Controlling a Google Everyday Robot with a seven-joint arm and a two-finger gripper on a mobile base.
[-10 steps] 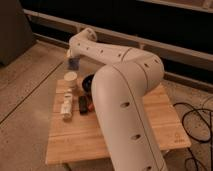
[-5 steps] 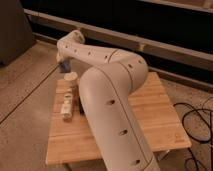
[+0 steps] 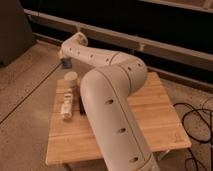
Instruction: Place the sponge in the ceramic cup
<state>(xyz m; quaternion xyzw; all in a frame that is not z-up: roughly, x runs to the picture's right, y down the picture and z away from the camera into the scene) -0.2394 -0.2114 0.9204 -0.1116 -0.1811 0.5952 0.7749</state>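
Little is changed from before — the gripper [image 3: 66, 58], shut on the blue-grey sponge, is held at the cream cup's [image 3: 71, 78] 11 o'clock.

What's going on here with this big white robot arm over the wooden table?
The robot's arm reaches across the wooden table toward its far left corner. Its gripper hangs just beyond the ceramic cup, with a blue-grey piece, apparently the sponge, at its tip. The cup stands upright near the table's left edge, and the sponge is not yet in it.
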